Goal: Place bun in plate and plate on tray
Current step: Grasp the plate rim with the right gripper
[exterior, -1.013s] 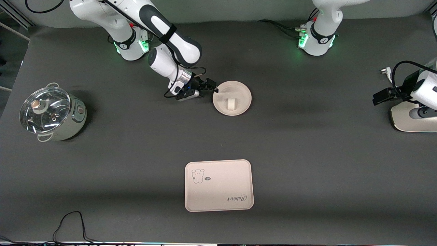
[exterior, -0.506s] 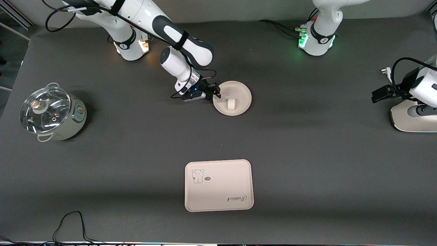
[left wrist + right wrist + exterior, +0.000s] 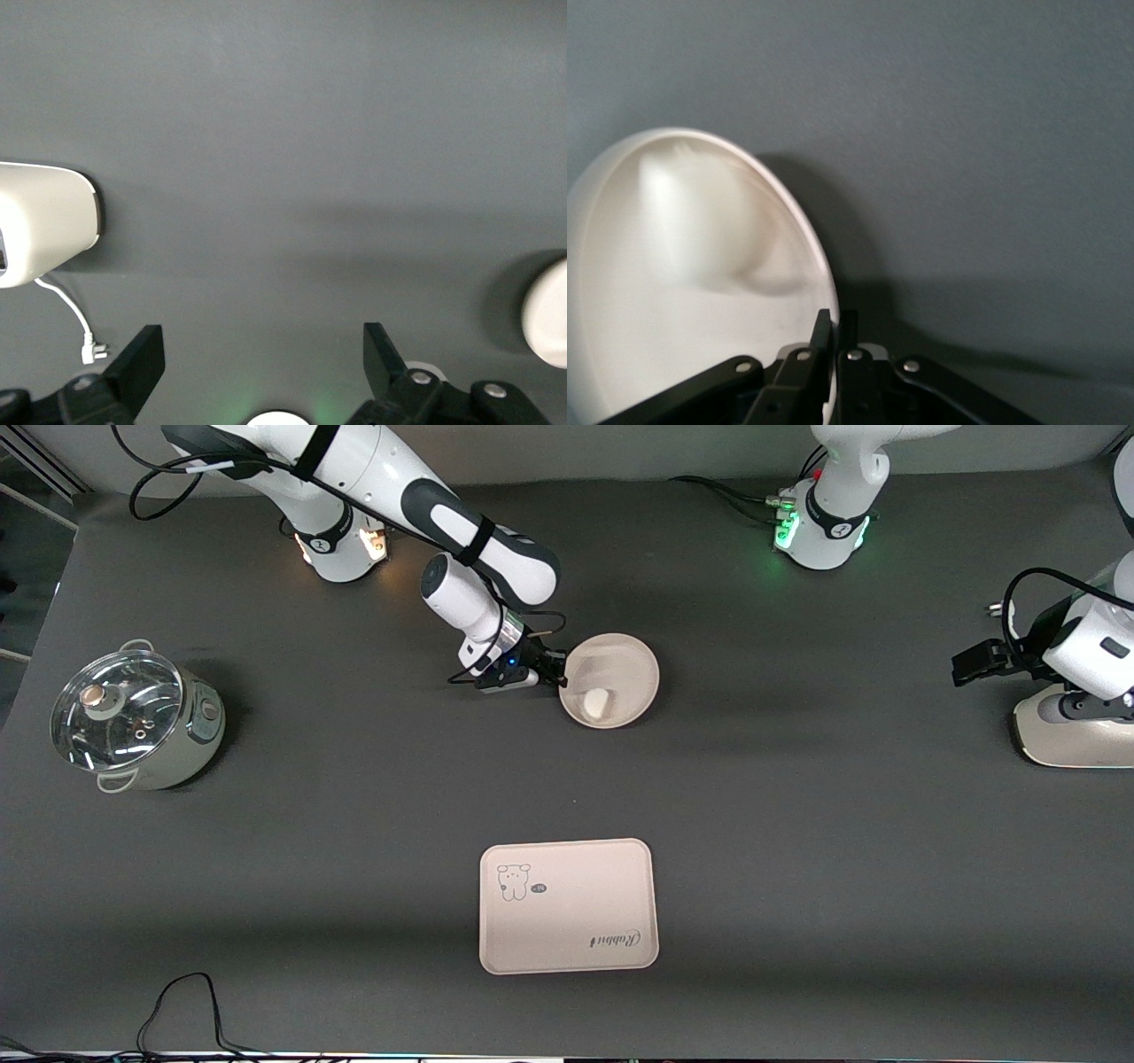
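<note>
R gripper (image 3: 556, 677) pinches plate (image 3: 620, 669) rim, mid-table near robots' edge; bun (image 3: 598, 703) inside. Plate's stiff, light, slippery; bun may roll. Tray (image 3: 568, 906) near front edge. L gripper (image 3: 257, 354) open, waiting.

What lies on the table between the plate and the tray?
Nothing: in the front view only bare dark table shows between the plate, gripped by the right claw, and the tray.

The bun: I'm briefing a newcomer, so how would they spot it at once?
Start at the right arm, whose right pincer is shut on the rim of the round plate, farther from the front camera than the rectangular tray. The bun lies inside that tilted plate, near its lower edge. It is a tiny white lump, far smaller than either dish.
</note>
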